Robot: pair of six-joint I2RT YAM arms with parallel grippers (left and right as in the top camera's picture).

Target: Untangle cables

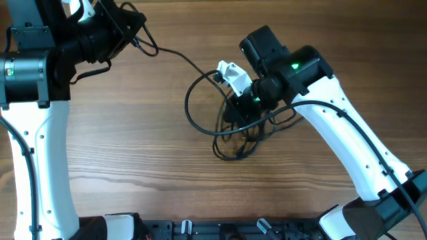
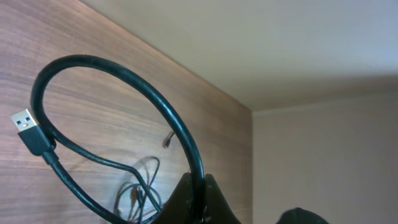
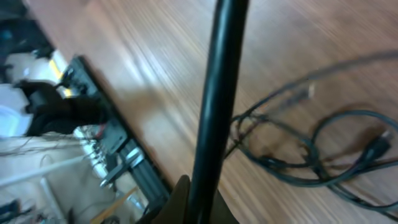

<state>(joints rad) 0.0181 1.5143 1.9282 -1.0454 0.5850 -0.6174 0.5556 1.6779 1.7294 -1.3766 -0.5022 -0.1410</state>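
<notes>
The cables (image 1: 235,139) lie knotted at the middle of the table (image 1: 133,160). One strand stretches from the knot toward the far-left corner, where the left gripper (image 2: 200,198) is clamped on it near its USB plug (image 2: 25,126). The right gripper (image 3: 200,202), directly over the knot, pinches another strand.

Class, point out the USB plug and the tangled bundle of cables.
USB plug (image 2: 23,119): left wrist view, on its metal tip.
tangled bundle (image 1: 241,137): overhead view, on its crossing strands.
</notes>
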